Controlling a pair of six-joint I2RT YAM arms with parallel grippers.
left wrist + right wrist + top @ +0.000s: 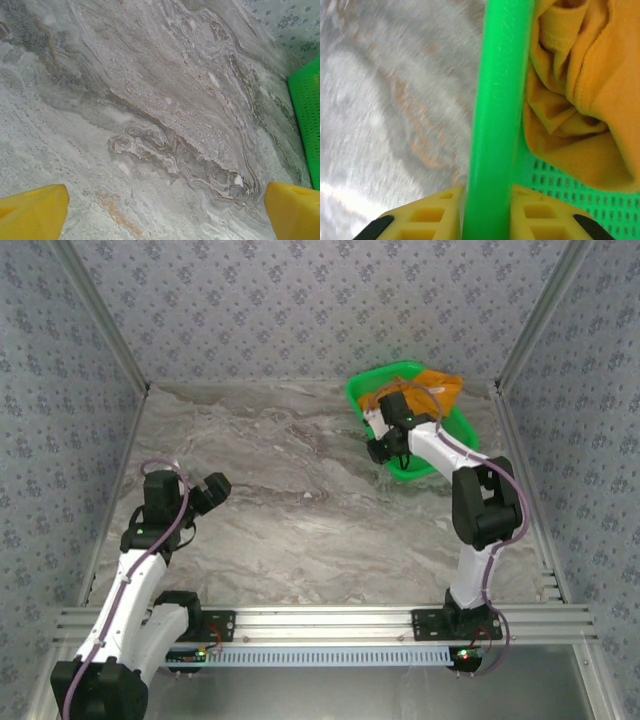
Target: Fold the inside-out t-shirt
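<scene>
The inside-out t-shirt (pixel 441 389) is a crumpled orange-yellow heap lying in the green mesh basket (pixel 424 471) at the table's far right. In the right wrist view its folds (pixel 585 100) lie just inside the basket's rim (pixel 500 100). My right gripper (pixel 377 435) is at the basket's near-left edge, and its yellow fingers (pixel 442 212) press on both sides of that rim, so my right gripper (pixel 487 192) is shut on it and not on the cloth. My left gripper (pixel 215 485) hovers open over bare table at the left, with nothing between its fingers in the wrist view (pixel 165 195).
The marble-patterned table (pixel 300 510) is bounded by patterned walls at the left, back and right. A corner of the green basket (pixel 306 120) shows at the right edge of the left wrist view. A metal rail (pixel 330 622) runs along the near edge.
</scene>
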